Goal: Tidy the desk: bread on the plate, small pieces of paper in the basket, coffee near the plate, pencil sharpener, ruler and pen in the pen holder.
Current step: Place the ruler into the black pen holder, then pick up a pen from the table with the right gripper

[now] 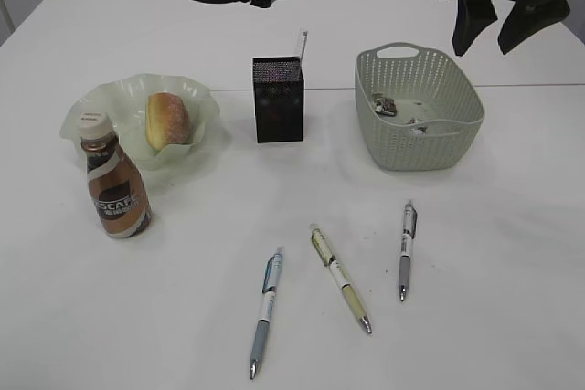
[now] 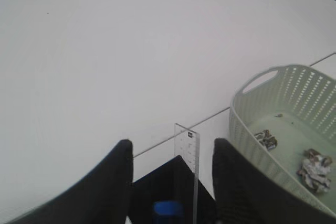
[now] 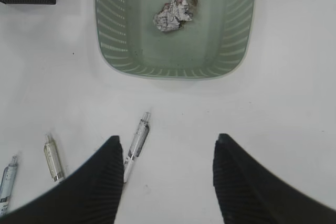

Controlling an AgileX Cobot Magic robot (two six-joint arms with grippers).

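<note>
While both arms are held above the far half of the white table (image 1: 475, 317), nothing is gripped by either. The left gripper (image 2: 172, 182) is seen with its jaws parted and empty, directly over the pen holder (image 1: 278, 100); the right gripper (image 3: 165, 182) is likewise spread and empty, over the bare surface just in front of the basket (image 1: 457, 139).

The pale green basket is set toward the right edge, and crumpled paper pieces (image 3: 174, 13) are seen lying on its floor. A translucent green plate (image 1: 206, 102) is placed toward the left edge, with the bread roll (image 1: 167, 120) resting on it. The coffee bottle (image 1: 113, 182) is stood upright just in front of the plate, touching or nearly touching its rim. The black pen holder is placed between plate and basket, and a clear ruler (image 2: 187, 149) is seen standing in it beside a blue item (image 2: 168, 209) that is too blurred to identify.

Three pens are left lying toward the near edge: a blue one (image 1: 267, 310), a yellow-green one (image 1: 339, 277) and a grey one (image 1: 406, 248), all apart from each other.
</note>
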